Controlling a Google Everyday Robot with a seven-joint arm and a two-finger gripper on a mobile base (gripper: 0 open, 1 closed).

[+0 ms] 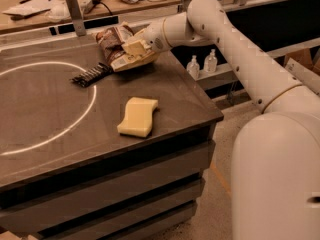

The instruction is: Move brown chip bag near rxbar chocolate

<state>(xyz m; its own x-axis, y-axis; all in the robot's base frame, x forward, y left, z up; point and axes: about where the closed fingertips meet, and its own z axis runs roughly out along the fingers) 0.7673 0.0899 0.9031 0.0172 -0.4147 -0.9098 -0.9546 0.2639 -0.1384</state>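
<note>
- Brown chip bag [111, 39] sits at the table's [60, 149] far edge, about 12 o'clock from the table centre, crumpled and tilted, with its cream end toward the near side.
- My gripper [132, 51] is on the bag's right half, clenched on it, grasping the brown chip bag; the cream fingers [135, 46] lie across the wrapper.
- My arm [240, 49] comes in from 3 o'clock, running over the table's right rear corner.
- rxbar chocolate [91, 75] lies flat on the table, a thin black strip, at 7 o'clock from the bag.
- The bag's lower left corner is just beside the bar's right end; I cannot tell if they touch.
- The bar lies across the upper right part of the white circle line [90, 109] painted on the table.
- Pale yellow sponge [138, 116] lies flat at 5 o'clock from the bar, well apart from bag and gripper, just outside the circle.
- Two small clear bottles [202, 65] stand on a low shelf at 3 o'clock from the gripper, off the table.
</note>
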